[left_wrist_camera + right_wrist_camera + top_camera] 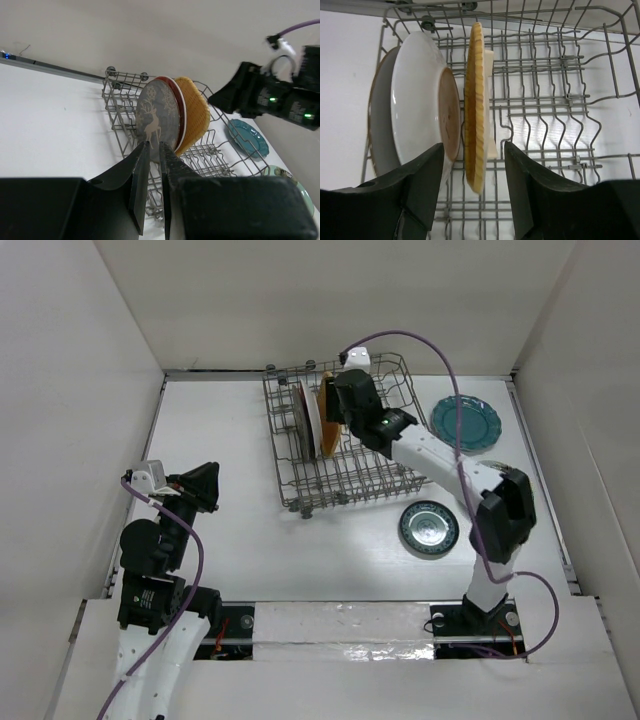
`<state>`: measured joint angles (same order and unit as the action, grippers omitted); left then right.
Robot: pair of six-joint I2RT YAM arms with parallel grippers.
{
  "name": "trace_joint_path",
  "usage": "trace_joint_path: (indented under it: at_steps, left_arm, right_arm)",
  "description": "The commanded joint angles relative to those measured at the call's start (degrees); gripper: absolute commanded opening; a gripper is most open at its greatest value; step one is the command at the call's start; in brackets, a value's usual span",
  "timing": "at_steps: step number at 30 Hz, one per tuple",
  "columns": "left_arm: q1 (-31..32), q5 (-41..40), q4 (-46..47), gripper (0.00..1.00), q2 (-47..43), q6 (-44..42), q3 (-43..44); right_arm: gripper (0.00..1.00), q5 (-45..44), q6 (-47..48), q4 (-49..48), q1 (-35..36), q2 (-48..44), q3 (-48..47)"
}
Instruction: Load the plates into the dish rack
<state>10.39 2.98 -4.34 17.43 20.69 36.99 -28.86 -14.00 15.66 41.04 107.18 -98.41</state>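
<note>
The grey wire dish rack (385,480) stands mid-table. Three plates stand upright in it: a grey-brown one with a deer picture (157,117), a red-rimmed one with a white back (420,95), and an orange textured one (476,100). My right gripper (474,150) is open, with a finger on each side of the orange plate's upper edge and not touching it; it shows over the rack in the top view (338,418). My left gripper (154,145) is shut and empty, left of the rack (205,485). A pale mint plate is partly in view.
A dark teal scalloped plate (465,423) lies flat right of the rack. A small dark teal-rimmed plate (429,528) lies near the rack's front right corner. White walls enclose the table on three sides.
</note>
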Motion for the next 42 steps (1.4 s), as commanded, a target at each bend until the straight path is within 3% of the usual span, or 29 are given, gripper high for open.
trace_joint_path:
  at_steps: [1,3,6,7,12,15,16,17,18,19,22,26,32,40,42]
  left_arm:
    - [-0.1,0.6,2.5,0.11,-0.7,0.2,0.5]
    - [-0.1,0.4,2.5,0.11,-1.1,0.2,0.6]
    - [0.4,0.3,2.4,0.11,-1.6,0.2,0.7]
    - [0.4,0.3,2.5,0.11,-1.8,0.2,0.6]
    - [1.6,0.2,2.5,0.11,-2.7,0.1,0.6]
    - [2.1,0.3,2.6,0.11,-3.2,0.2,0.7]
    - [2.1,0.2,2.5,0.11,-3.2,0.1,0.7]
    - [2.1,0.1,2.4,0.11,-3.5,0.2,0.7]
    - [2.1,0.3,2.6,0.11,-3.7,0.2,0.6]
    - [2.1,0.4,2.6,0.11,-3.8,0.1,0.7]
    - [2.1,0.3,2.7,0.11,-4.4,0.2,0.7]
    - [2.1,-0.3,2.5,0.11,-5.5,0.1,1.0]
    - [2.6,-1.1,2.1,0.11,-6.2,0.0,1.2]
    - [2.6,-1.8,1.9,0.11,-6.4,-0.1,1.2]
    - [2.6,-2.1,1.8,0.12,-6.3,-0.1,1.2]
  right_arm:
    - [0.58,1.8,-3.0,-8.4,-0.7,-11.6,4.9]
    - [0.56,2.4,-5.9,-12.6,-2.5,-20.0,14.6]
    - [0.18,3.7,-12.2,-19.0,-5.3,-33.3,32.1]
    - [0.0,4.6,-13.8,-19.6,-7.4,-36.6,36.3]
    - [0.0,4.2,-25.4,-17.8,-16.5,-54.3,63.0]
    - [0.0,10.4,-30.9,-13.4,-27.1,-64.2,70.5]
    - [0.01,13.0,-31.3,-12.4,-29.7,-66.4,73.8]
    - [0.09,13.2,-31.8,-10.8,-34.2,-69.9,74.7]
    - [0.2,13.2,-31.5,-7.6,-36.4,-71.0,75.2]
    - [0.45,14.1,-30.9,-6.1,-38.6,-71.9,75.6]
    - [0.65,20.8,-28.9,-2.7,-46.7,-71.0,76.3]
    - [0.67,36.2,-26.9,-4.4,-52.8,-64.9,79.2]
    - [0.67,46.0,-25.8,-5.2,-52.8,-59.3,80.2]
    - [0.62,47.8,-24.6,-5.4,-52.8,-54.3,80.0]
    - [0.61,47.5,-24.2,-5.3,-50.1,-51.5,79.3]
